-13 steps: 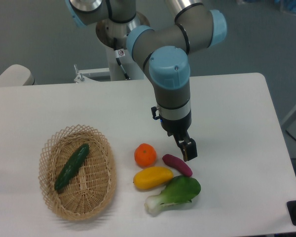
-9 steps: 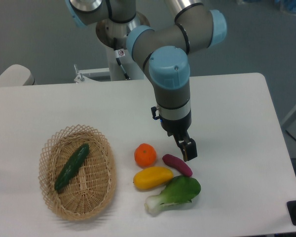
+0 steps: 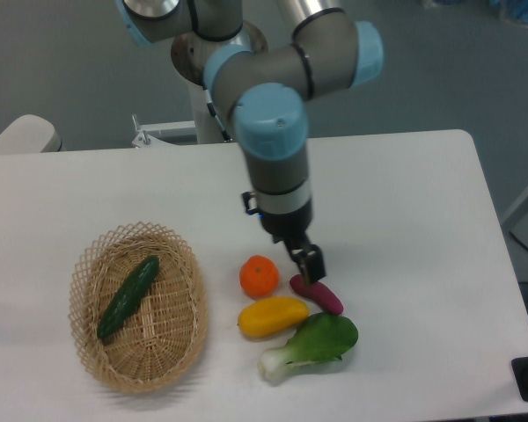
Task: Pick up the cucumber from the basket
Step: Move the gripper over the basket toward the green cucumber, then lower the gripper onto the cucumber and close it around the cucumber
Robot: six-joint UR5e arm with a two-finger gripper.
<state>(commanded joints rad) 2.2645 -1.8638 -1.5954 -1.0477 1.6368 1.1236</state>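
At the front of the table [image 3: 405, 193] lies the bok choy [image 3: 312, 345], and just behind it the yellow fruit [image 3: 272, 316], the purple piece [image 3: 317, 294] and the orange [image 3: 259, 276]. To the left sits the basket [image 3: 86, 352], and the cucumber [image 3: 128, 296] lies inside it on a diagonal, untouched. It is slim, dark green and a little bumpy, with its upper end pointing toward the far rim.

Further back, the gripper [image 3: 309, 263] has shifted to the left compared with a moment ago, and it now hangs high above the purple piece. I judge this as the beginning of the travel toward the basket, which is still well apart. The fingers hold nothing, but I cannot tell from this view whether they are spread or pressed together.
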